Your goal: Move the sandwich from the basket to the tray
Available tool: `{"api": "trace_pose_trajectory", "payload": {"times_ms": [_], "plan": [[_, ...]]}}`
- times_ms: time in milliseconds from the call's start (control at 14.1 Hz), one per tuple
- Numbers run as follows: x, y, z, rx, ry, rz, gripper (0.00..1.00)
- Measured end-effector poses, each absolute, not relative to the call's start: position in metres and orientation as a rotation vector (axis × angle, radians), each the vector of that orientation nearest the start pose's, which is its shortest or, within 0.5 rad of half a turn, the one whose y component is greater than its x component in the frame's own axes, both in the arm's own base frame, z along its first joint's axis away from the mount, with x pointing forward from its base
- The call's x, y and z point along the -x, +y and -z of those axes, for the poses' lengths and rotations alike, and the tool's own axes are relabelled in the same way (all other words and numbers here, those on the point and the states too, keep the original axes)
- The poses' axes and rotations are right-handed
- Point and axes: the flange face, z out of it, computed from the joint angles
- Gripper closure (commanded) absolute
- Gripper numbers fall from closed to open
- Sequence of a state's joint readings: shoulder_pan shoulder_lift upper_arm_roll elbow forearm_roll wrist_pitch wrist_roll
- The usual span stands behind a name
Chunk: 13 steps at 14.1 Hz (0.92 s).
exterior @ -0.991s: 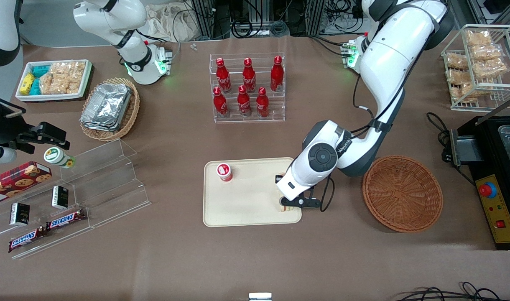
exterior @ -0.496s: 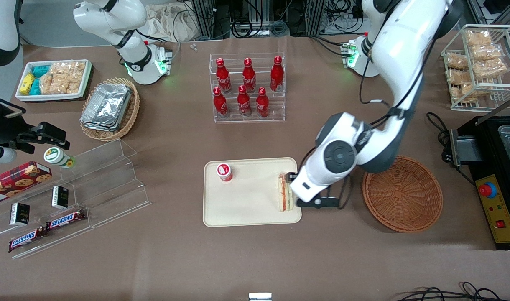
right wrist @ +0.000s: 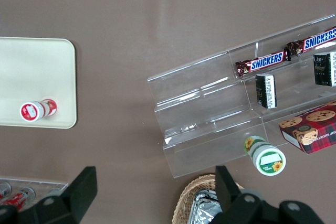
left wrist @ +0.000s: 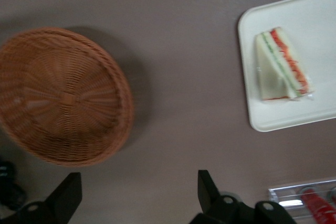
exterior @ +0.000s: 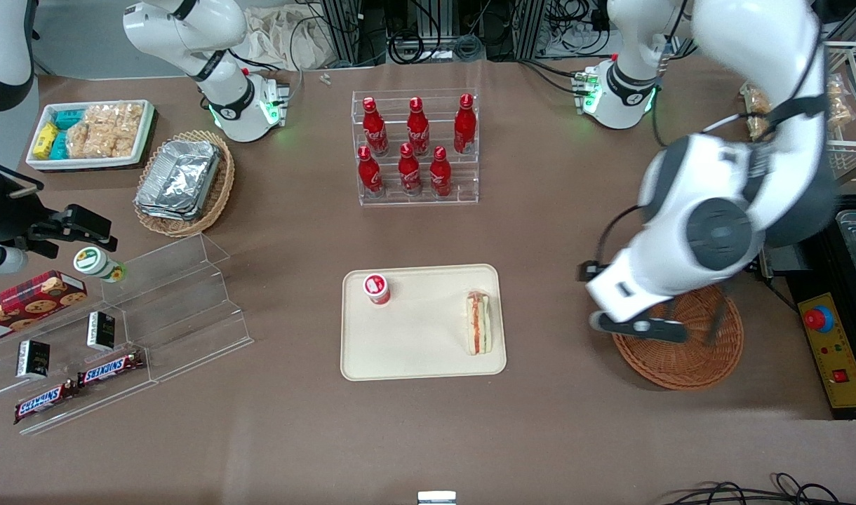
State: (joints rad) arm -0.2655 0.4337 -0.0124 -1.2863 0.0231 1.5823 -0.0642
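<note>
The sandwich (exterior: 478, 322), a white wedge with orange-red and green filling, lies on the cream tray (exterior: 414, 351) at the tray's edge nearest the basket. It shows in the left wrist view too, as the sandwich (left wrist: 281, 66) on the tray (left wrist: 315, 19). The reddish-brown wicker basket (exterior: 680, 359) stands beside the tray toward the working arm's end, with nothing in it (left wrist: 60, 95). My gripper (left wrist: 137, 195) is open and holds nothing. It hangs above the bare table between tray and basket, at the basket's rim, apart from the sandwich.
A small red-capped jar (exterior: 376, 288) stands on the tray. A clear rack of red bottles (exterior: 417, 147) is farther from the camera. A black machine with a red button (exterior: 838, 337) flanks the basket. A clear stepped stand (exterior: 168, 308) with snacks lies toward the parked arm's end.
My gripper has let go of the sandwich, which stays on the tray. The arm has risen and swung away from the tray to over the basket's rim.
</note>
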Motion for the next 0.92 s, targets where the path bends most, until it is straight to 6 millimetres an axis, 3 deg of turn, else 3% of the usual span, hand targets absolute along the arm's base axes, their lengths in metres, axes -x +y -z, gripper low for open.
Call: {"api": "trace_pose_trajectory", "payload": {"times_ms": [212,354,496,920], "plan": [[-0.648,-0.108,-0.538,3.087,0.318,-0.132,0.01],[-0.643,-0.082,-0.561,3.086,0.279,-0.089,0.01],[-0.641,-0.073,-0.568,3.086,0.257,-0.079,0.01],[-0.639,-0.079,-0.561,3.087,0.178,-0.112,0.01]]}}
